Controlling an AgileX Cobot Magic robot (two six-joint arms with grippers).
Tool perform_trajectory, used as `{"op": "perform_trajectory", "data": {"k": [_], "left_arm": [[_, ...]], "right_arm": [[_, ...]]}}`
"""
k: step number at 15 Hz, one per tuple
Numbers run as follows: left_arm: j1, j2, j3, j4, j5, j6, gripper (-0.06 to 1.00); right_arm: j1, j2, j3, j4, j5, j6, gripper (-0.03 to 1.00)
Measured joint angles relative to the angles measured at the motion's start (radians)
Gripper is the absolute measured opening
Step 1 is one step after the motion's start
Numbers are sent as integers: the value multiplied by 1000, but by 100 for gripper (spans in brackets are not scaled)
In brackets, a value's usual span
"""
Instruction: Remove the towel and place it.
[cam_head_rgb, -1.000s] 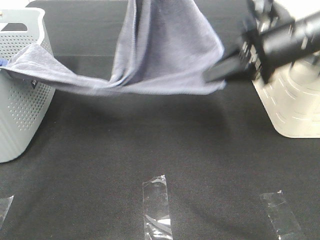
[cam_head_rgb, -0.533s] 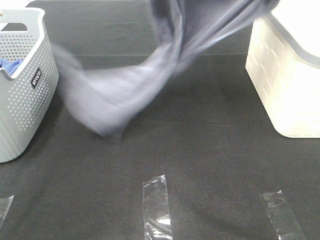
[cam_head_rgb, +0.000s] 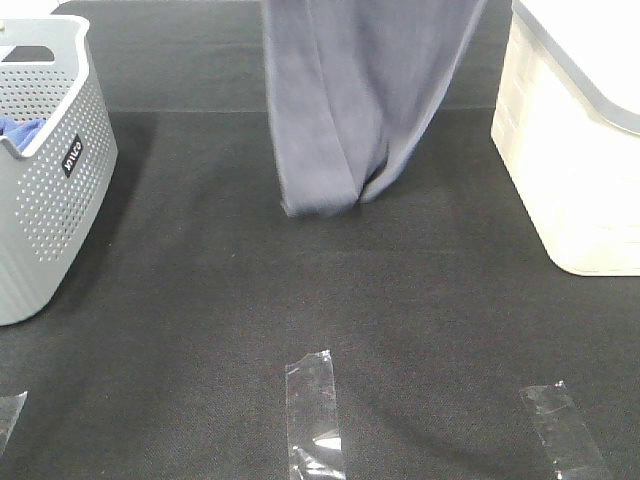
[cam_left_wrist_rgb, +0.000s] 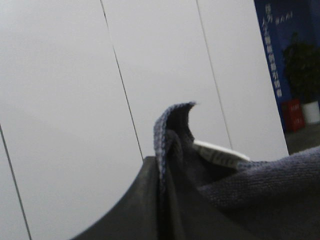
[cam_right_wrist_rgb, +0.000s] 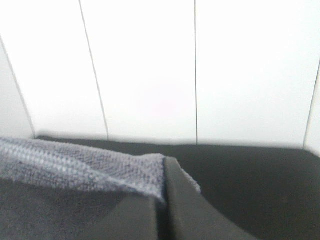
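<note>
**Towel hanging mid-table**

Tape strips are lying nearest on the black table. Beyond them the towel is hanging in folds between the grey basket and the white bin. The left gripper and right gripper are each pinching a towel edge, jaws pressed together.

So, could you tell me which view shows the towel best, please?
Exterior high: it shows the towel hanging in folds, down to its lower end. The left wrist view shows only a corner pinched in the left gripper; the right wrist view, only an edge at the right gripper.
</note>
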Motion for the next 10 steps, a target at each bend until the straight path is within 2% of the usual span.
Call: {"op": "perform_trajectory", "data": {"k": [2,4,5,7,10], "left_arm": [[42,0,0,8,-128,-3,0],[71,8,0,19,-153,-6,0],[73,15,0,20,-127,-7,0],[63,29,1,-1,71,-7,0],[-3,30,1,-89,653,-7,0]], "right_arm": [[15,0,0,23,-106,-2,0],[22,7,-1,45,-99,-3,0],[22,14,-1,51,-54,-3,0],[22,35,-1,60,73,-3,0],[22,62,-1,71,321,-3,0]]}}
